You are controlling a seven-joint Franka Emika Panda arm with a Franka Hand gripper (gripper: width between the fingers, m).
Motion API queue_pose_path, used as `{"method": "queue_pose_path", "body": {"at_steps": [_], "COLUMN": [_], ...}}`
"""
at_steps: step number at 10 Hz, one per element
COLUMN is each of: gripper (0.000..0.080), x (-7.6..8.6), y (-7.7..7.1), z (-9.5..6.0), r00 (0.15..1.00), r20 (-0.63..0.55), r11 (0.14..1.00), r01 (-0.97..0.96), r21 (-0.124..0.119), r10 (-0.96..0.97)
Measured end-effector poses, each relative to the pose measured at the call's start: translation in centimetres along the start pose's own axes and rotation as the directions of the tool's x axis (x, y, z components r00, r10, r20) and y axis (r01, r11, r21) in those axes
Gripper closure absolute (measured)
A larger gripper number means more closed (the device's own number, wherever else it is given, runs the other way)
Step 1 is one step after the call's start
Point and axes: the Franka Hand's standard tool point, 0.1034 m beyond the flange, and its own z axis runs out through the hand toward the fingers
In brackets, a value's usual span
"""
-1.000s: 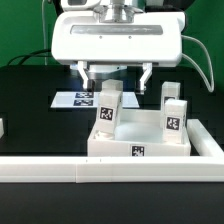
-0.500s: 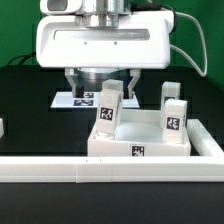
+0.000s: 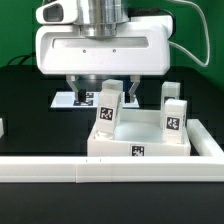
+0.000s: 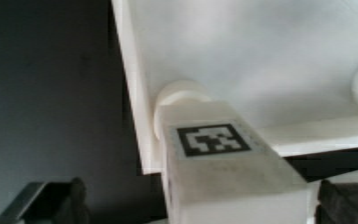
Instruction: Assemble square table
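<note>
Gripper [image 3: 105, 92] is held apart over a tagged leg [image 3: 108, 112] standing in the tabletop [image 3: 140, 142] on the worktop [image 3: 30, 110]. Black-and-white tags are seen; no readable writing.

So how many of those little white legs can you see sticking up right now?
3. One leg stands in the tabletop under the open gripper, one leg stands in its corner on the exterior view's right, and another leg is behind that. A fourth may be hidden.

tabletop [image 3: 140, 140]: white, rimmed, near border wall | legs [image 3: 108, 108] [image 3: 176, 113]: three upright in corners
</note>
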Motion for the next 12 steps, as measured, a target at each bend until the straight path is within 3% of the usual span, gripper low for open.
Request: {"method": "queue_pose_path", "body": {"at_steps": [2,5,10,12], "gripper": [0.0150,0.0511,0.0511,0.0509], "x": [0.07,0.08,0.08,0.08], "y": [0.04,0.07,0.07,0.07], "z": [0.09,0.10,0.10,0.10], "r00": [1.000,1.000,0.999,0.989], "r20": [-0.005,-0.005,-0.005,-0.005], "r11": [1.000,1.000,0.999,0.989], "r01": [0.000,0.000,-0.037,-0.146], "r21": [-0.002,-0.002,-0.001,0.000], "r10": [0.000,0.000,0.037,0.146]}}
